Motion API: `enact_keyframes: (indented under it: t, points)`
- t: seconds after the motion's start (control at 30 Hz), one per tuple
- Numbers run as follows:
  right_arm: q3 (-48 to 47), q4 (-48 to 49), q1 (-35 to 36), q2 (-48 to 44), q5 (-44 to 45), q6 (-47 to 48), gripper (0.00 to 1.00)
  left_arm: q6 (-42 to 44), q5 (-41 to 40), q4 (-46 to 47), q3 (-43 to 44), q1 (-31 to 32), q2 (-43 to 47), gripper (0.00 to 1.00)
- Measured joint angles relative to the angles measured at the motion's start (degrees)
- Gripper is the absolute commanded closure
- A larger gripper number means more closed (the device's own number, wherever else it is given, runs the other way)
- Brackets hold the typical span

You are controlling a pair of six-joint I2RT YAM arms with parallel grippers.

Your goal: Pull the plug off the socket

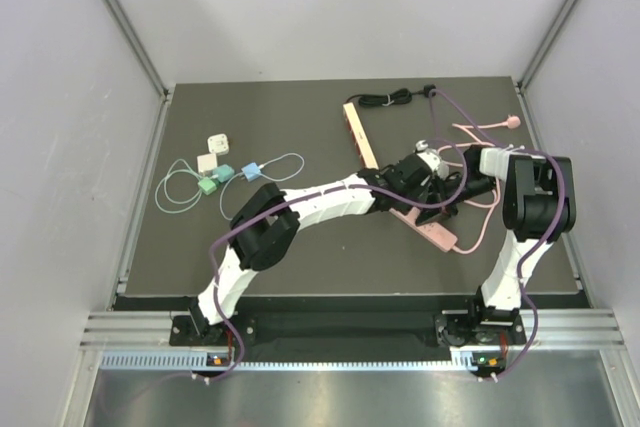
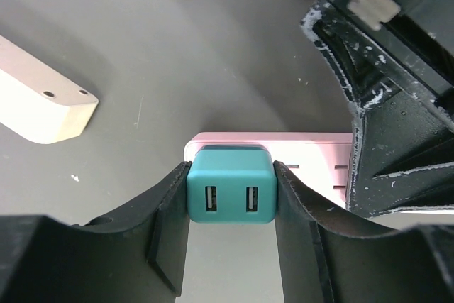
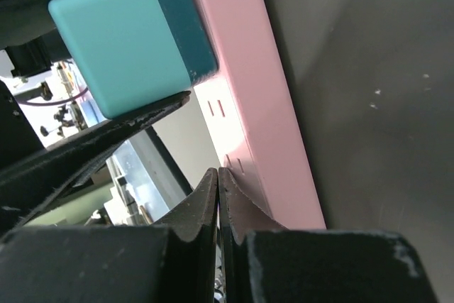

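Left wrist view, entry one: left end effector point(image 2: 231, 169), jaws about half spread, both fingers point(image 2: 167, 218) flat against opposite sides of the teal plug point(image 2: 230, 193), gripping it.

Entry two: teal plug, two USB ports facing the camera, seated flush against the pink socket strip point(image 2: 305, 150) at its end. The strip lies flat on the dark tabletop point(image 2: 177, 47).

Entry three: right end effector point(image 3: 218, 189), jaws fully closed with no gap between the fingers. The tips touch the face of the pink socket strip just beside the plug and hold nothing.

Entry four: cream strip point(image 2: 42, 108), lying apart to the left on the tabletop, untouched by either arm.
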State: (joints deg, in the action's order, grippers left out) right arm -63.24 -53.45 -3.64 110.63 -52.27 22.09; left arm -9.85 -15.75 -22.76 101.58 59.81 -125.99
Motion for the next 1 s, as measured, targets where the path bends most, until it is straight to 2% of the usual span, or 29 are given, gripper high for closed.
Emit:
enact_keyframes:
  t: [0.23, 0.53, 0.67, 0.83, 1.0]
  points:
    - [0.0, 0.5, 0.0, 0.0, 0.2, -1.4, 1.00, -4.5, 8.5, 1.2, -1.6, -3.5, 1.2, 1.00]
    - [0.2, 0.5, 0.0, 0.0, 0.2, -2.4, 1.00, -1.9, -0.8, -3.1, 1.5, 0.1, 0.3, 1.00]
    - [0.2, 0.7, 0.0, 0.0, 0.5, -2.8, 1.00, -0.5, -1.7, -4.9, 4.1, 0.7, -1.1, 1.00]
    - [0.2, 0.7, 0.0, 0.0, 0.7, -3.3, 1.00, -1.7, 2.6, -5.1, 4.3, -0.8, -1.0, 1.00]
    - [0.2, 1.6, 0.0, 0.0, 1.4, -3.3, 1.00, -6.4, 8.3, -3.2, 2.8, -3.6, 0.0, 1.00]
